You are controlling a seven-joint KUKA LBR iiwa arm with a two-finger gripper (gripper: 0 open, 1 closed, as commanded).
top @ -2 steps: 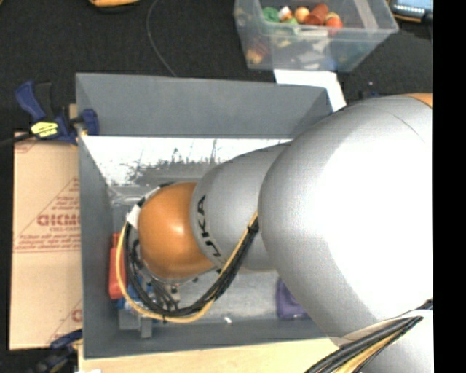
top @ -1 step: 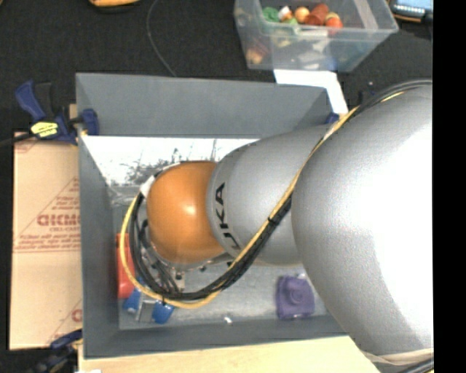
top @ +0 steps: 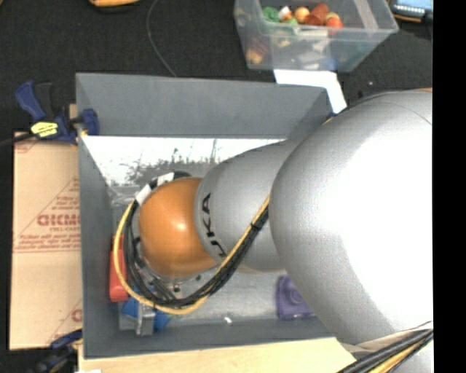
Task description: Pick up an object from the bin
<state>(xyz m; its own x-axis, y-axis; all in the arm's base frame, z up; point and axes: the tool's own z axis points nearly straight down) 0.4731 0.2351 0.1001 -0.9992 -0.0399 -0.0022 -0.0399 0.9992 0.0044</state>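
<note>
The pincer [top: 151, 302] sat low in the grey bin [top: 182, 109] beside a red object [top: 116, 283]. Whether it was apart or together could not be told.

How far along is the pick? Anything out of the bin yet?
Done: the arm is down in the bin, its orange wrist cover low on the left side. In hand: it hangs above a red block and a blue piece by the left wall; any grip is hidden. Left: lifting one out. A purple piece lies apart to the right.

A clear plastic box [top: 358, 48] (colourful bits [top: 304, 14] inside) sits on a black surface [top: 44, 36].
</note>
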